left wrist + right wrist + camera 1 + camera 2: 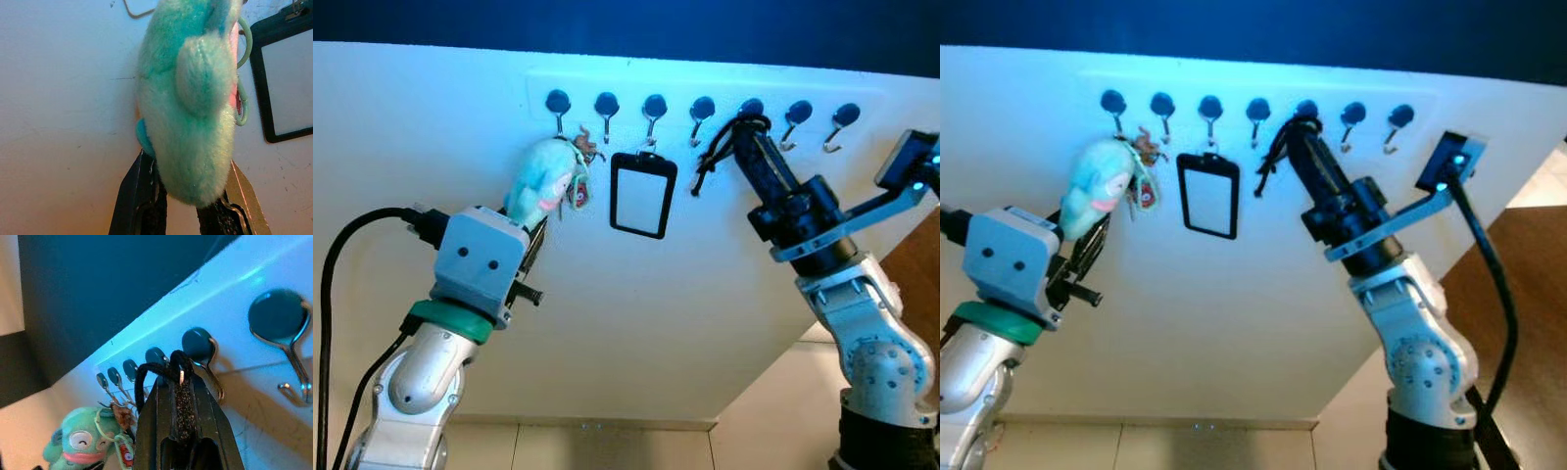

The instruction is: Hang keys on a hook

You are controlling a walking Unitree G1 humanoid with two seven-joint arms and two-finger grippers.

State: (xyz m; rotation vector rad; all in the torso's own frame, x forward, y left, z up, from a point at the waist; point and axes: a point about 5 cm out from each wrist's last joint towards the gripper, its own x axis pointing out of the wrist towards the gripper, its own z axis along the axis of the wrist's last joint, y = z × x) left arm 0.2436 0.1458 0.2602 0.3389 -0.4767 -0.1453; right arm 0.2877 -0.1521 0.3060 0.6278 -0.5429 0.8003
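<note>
A teal plush keychain (540, 186) with small keys and a green ring (581, 149) is held up against the white board, just under the two leftmost hooks (558, 103). My left gripper (188, 198) is shut on the plush's lower end, and the plush hides the fingertips in the eye views. Whether the ring sits on a hook cannot be told. My right gripper (751, 132) is raised to the fifth hook (198, 345), shut on a black cord loop (710, 162) whose end dangles to the left.
A black-framed badge holder (643, 194) hangs from the third hook. Two bare hooks (798, 113) (845, 116) lie right of my right gripper. Dark blue wall runs above the white board (636, 323); tiled floor shows below.
</note>
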